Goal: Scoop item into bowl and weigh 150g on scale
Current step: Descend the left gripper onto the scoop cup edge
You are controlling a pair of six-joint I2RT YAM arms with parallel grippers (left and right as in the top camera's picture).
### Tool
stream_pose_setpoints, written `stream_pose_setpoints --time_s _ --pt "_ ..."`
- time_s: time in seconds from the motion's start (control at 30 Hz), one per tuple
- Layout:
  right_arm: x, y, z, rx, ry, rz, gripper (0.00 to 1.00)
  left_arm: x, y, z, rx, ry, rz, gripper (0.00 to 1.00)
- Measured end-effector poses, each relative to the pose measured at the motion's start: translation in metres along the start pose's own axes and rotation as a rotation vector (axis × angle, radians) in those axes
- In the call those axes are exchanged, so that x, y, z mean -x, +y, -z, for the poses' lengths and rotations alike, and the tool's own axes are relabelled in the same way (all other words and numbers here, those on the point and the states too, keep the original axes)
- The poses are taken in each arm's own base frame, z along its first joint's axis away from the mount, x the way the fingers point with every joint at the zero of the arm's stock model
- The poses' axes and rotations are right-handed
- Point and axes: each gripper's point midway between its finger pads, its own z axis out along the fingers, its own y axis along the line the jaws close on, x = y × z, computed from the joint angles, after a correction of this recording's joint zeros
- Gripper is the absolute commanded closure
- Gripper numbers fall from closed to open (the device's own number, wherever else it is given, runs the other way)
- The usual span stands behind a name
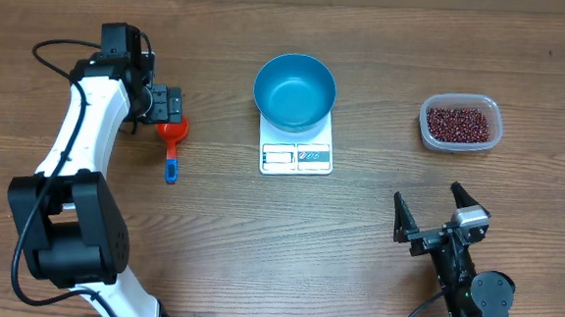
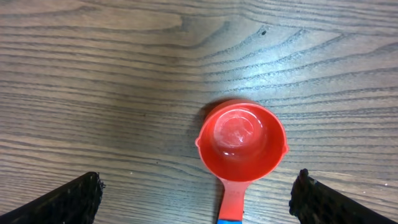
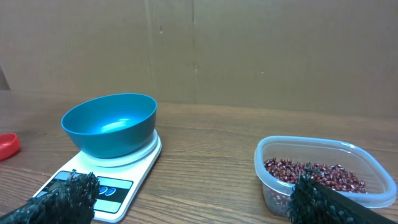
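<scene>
Red scoop [image 2: 241,142] lies just ahead of left claw [image 2: 198,199], jaws wide apart, handle pointing back between them; left arm nearer. Beans [image 1: 456,122] sit in clear tub [image 1: 497,123] ahead of right claw [image 1: 441,209], also apart, empty. Bowl [image 1: 294,90] on scale [image 1: 296,157].

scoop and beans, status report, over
Both hands open and empty: left hand above red scoop, right hand idle short of tub. All beans in tub. Blue bowl empty on scale, between scoop and tub.
</scene>
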Motion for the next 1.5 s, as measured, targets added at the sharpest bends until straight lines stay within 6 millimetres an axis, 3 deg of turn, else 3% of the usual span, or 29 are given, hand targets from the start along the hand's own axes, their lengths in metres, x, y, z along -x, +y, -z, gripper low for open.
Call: stream_pose_setpoints --time_s 0.37,0.97,1.5 --pt "0.0 0.0 0.0 0.0 0.0 0.0 0.0 -0.018 -0.001 -0.037 0.007 0.109 -0.005 0.0" --pt "0.0 0.0 0.0 0.0 0.0 0.0 0.0 -0.015 0.005 -0.051 0.043 0.105 -0.003 0.0" --pt "0.0 0.0 0.0 0.0 0.0 0.0 0.0 -0.01 0.006 -0.051 0.052 0.084 -0.002 0.01"
